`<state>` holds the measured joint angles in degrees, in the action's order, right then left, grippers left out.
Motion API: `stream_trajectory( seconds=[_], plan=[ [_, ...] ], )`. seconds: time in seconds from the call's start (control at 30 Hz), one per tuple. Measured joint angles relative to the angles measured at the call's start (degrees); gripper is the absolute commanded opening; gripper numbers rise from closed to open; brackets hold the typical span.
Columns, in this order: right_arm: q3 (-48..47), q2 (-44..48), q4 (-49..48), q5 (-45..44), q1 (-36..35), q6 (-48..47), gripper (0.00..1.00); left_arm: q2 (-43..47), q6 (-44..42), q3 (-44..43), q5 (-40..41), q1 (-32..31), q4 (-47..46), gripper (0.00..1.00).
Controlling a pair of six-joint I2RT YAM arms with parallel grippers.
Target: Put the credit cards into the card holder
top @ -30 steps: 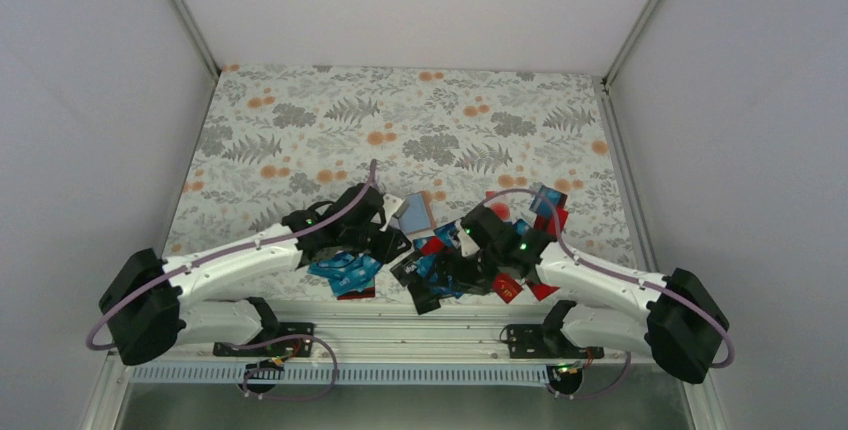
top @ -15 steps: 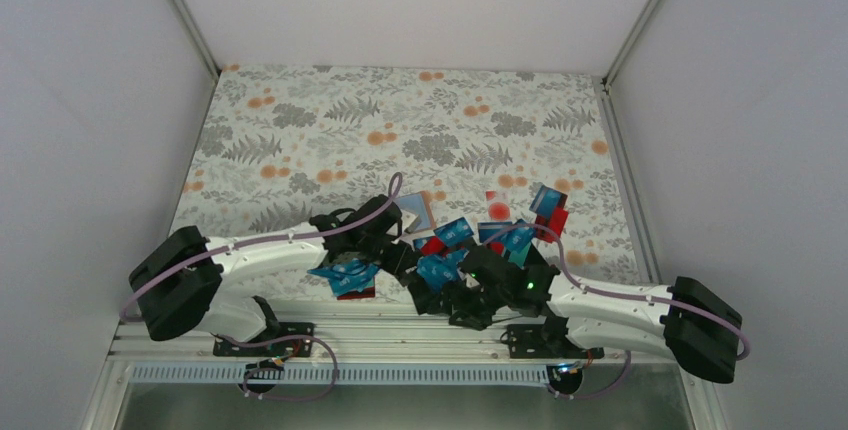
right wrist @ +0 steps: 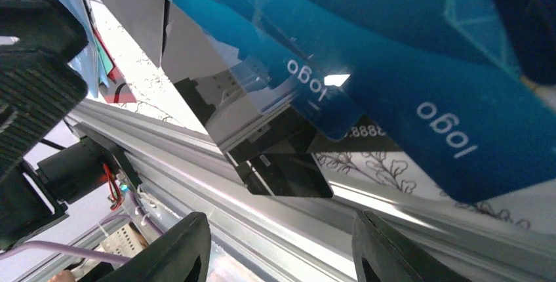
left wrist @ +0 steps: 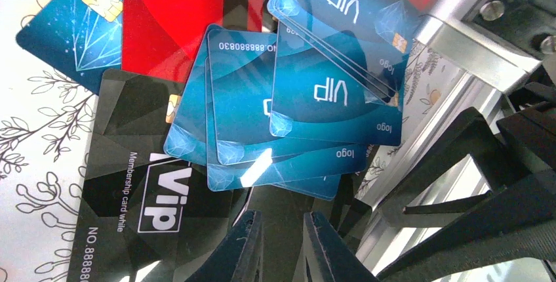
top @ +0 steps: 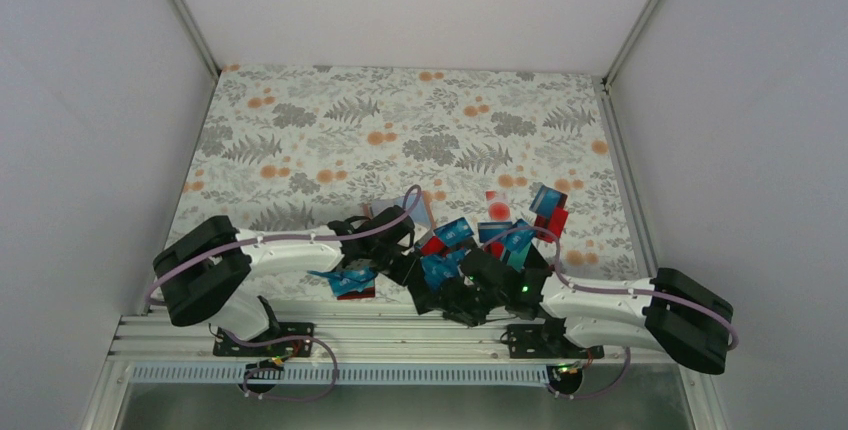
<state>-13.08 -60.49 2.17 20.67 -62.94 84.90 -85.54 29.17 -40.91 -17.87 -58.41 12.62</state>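
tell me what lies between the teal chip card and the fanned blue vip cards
A red card lies between them, shown in the left wrist view.

- Soft, even white light falls from overhead; the bench (top: 300, 120) is bright, its pattern crisp, and the shadows on it are faint.
- Left wrist view: the credit cards (left wrist: 315, 98) are sharp, one carrying a white glare patch; the left pincer (left wrist: 283, 221) at the bottom edge is dark and blurred.
- Right wrist view: very close, cards soft, a glint on blue plastic, light streaks along the rail (right wrist: 262, 204).
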Motion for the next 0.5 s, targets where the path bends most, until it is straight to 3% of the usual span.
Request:
stream_trajectory(
  seconds=[0.5],
  plan=[
    [3.2, -4.7, -9.7, -1.7, 0.0, -0.3, 0.48, -2.2, 1.1, 4.1, -0.7, -0.4, -2.6, 0.13]
  ],
)
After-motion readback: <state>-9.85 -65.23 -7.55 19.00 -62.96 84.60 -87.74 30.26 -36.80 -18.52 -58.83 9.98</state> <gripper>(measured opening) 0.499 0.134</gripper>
